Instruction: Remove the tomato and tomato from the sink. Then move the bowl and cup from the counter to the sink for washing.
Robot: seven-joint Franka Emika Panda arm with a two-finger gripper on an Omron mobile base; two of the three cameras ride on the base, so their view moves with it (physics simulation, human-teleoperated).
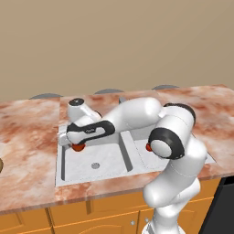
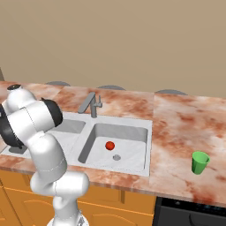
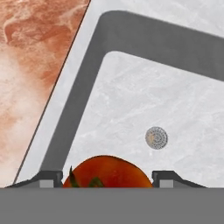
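- Gripper point(image 3: 105, 183) jaws closed on darker orange-red round tomato point(image 3: 107, 172) in left basin of pale grey double-basin sink point(image 1: 61, 176); lifted off the basin floor.
- Brighter red tomato point(image 2: 110, 145) remains in right basin.
- Bright green tapered cup point(image 2: 200, 162) remains on marbled reddish-brown counter point(image 2: 176, 128), right.

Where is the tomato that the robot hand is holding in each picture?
Left base view: the darker tomato peeks out red under the gripper, at the left basin's back-left corner.
Right base view: the white arm stands over that basin; I cannot make it out there.
Hand view: it sits at the bottom middle, between the fingertips.
Shared landmark: the left basin's round drain, near the tomato.
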